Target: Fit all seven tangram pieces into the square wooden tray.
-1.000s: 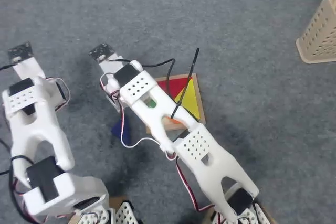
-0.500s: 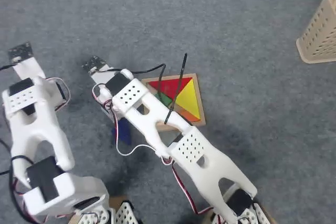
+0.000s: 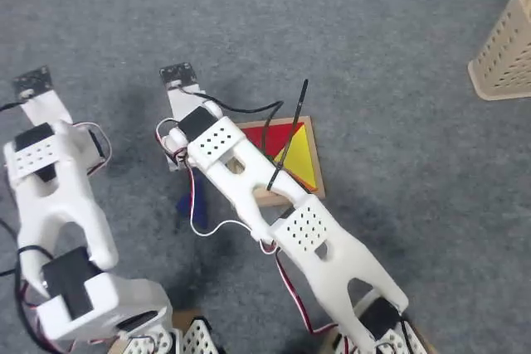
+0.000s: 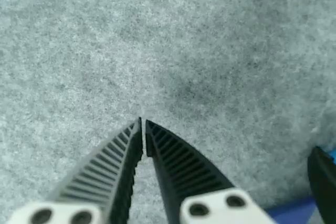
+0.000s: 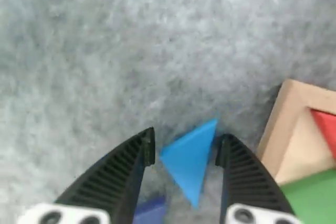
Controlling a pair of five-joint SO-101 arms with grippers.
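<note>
1. A grey carpeted bench (image 3: 373,55) carries the square wooden tray (image 3: 318,173), with a red piece (image 3: 286,132) and a yellow piece (image 3: 303,163) in it
2. The right jaws stand wide, one to each side of a light blue triangle (image 5: 189,158), which sits between them just beside the tray's corner
3. A dark blue piece (image 5: 152,211) lies close by the triangle
4. The left jaws are closed tip to tip above the carpet

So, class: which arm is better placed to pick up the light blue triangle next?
Right. The right gripper is open astride the light blue triangle beside the tray; the left gripper is shut over bare carpet.
</note>
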